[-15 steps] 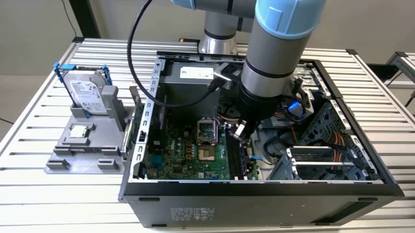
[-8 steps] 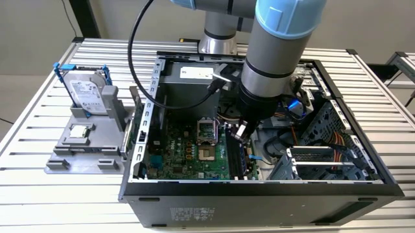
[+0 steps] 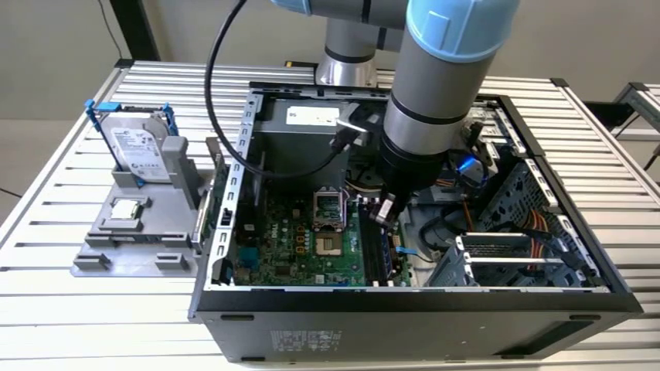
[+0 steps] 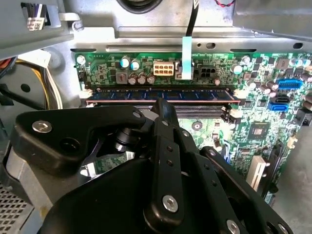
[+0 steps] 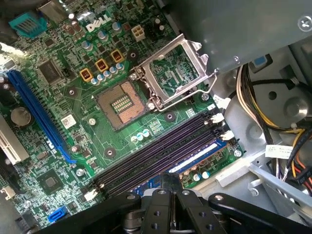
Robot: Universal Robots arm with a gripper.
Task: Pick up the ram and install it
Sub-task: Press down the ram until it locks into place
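Note:
The ram [image 4: 204, 94] is a long blue-green stick with dark chips. It stands on edge in the outermost of the long black slots [image 5: 146, 163], between white end latches. In the first wrist view the ram [image 5: 200, 156] runs up to the gripper's tip and disappears behind it. My gripper [image 4: 162, 108] is shut, fingers together, with its tip right over the middle of the stick's upper edge. I cannot tell whether it touches. In the exterior view the gripper [image 3: 384, 212] hangs inside the open computer case, just above the slots.
The motherboard [image 3: 289, 247] has an open processor socket [image 5: 122, 105] next to the slots. Cable bundles [image 5: 258, 97] and a drive cage [image 3: 515, 255] crowd the exterior view's right. Outside the case, a silver hard drive [image 3: 139, 147] with blue rails stands on a grey fixture [image 3: 98, 259].

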